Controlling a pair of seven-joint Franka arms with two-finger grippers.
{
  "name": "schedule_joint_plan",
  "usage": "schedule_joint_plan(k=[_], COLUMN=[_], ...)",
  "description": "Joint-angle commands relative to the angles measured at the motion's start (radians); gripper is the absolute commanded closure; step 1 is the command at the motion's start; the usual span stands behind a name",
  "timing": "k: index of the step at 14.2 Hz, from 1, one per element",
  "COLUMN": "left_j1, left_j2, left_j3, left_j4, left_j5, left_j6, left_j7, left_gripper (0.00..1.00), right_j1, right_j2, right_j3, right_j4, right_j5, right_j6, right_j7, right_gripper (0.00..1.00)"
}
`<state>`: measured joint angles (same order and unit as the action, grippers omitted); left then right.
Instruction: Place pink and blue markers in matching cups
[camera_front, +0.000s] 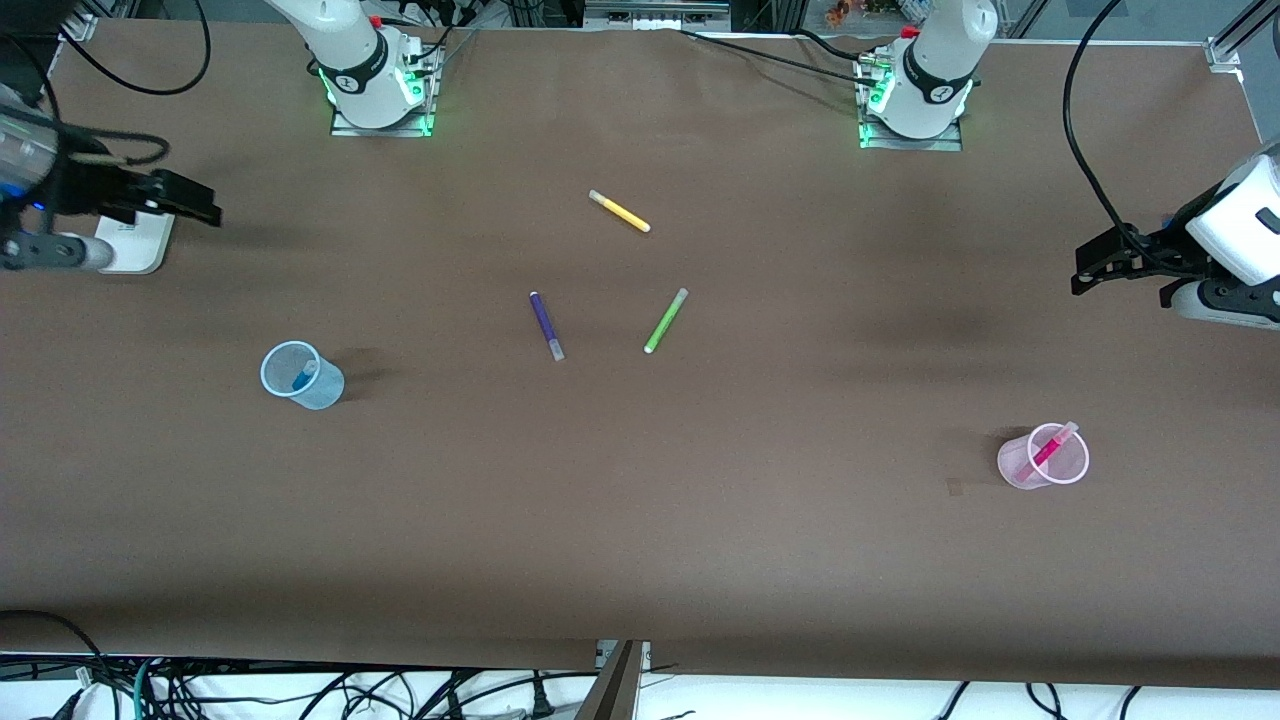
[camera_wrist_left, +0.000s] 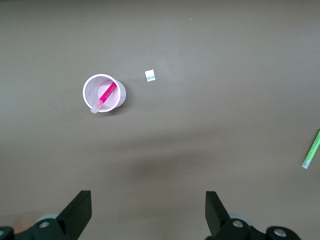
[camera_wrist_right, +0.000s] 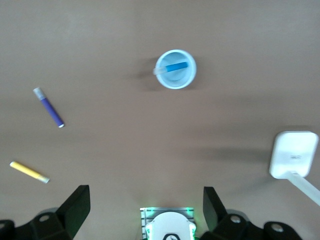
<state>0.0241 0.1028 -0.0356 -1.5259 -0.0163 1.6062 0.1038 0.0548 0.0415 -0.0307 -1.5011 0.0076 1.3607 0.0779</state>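
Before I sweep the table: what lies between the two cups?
Front view: bare brown table between blue cup and pink cup; the loose pens lie farther from the camera.

A robotics lab is indicated: two bolted arm bases (camera_front: 375, 80) (green-lit) and cables (camera_front: 250, 690) along the bottom edge.

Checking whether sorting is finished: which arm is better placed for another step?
Neither: pink marker is in pink cup, blue marker in blue cup. Both grippers, left and right, wait open.
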Motion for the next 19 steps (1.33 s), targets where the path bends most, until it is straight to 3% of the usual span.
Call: schedule_joint_plan(k=[1, 9, 14, 19], left_j1=[0.016, 0.016, 0.016, 0.016], left_j2=[-0.029, -0.028, -0.028, -0.026], left_j3=[-0.004, -0.006, -0.006, -0.006], left_j4=[-0.033, -0.033, -0.031, -0.03], left_j5=[-0.037, -0.036, -0.036, -0.036], left_j6=[0.014, 0.014, 0.014, 0.014], left_j7=[0.024, 0.025, 0.025, 0.025], left_gripper=[0.0, 0.0, 0.0, 0.0], right_j1=[-0.012, -0.012, -0.021, -0.02], right_j2=[-0.075, -0.121, -0.051, -0.048], right_j3=[-0.002, 0.0, -0.014, -0.014], right_j4=[-0.042, -0.088, -0.008, -0.008], right_j5=[-0.024, -0.058, -0.063, -0.064], right_j6=[-0.011, -0.069, -0.074, -0.069], right_j7=[0.002, 0.022, -0.001, 0.002], right_gripper=[0.0, 0.0, 0.0, 0.0])
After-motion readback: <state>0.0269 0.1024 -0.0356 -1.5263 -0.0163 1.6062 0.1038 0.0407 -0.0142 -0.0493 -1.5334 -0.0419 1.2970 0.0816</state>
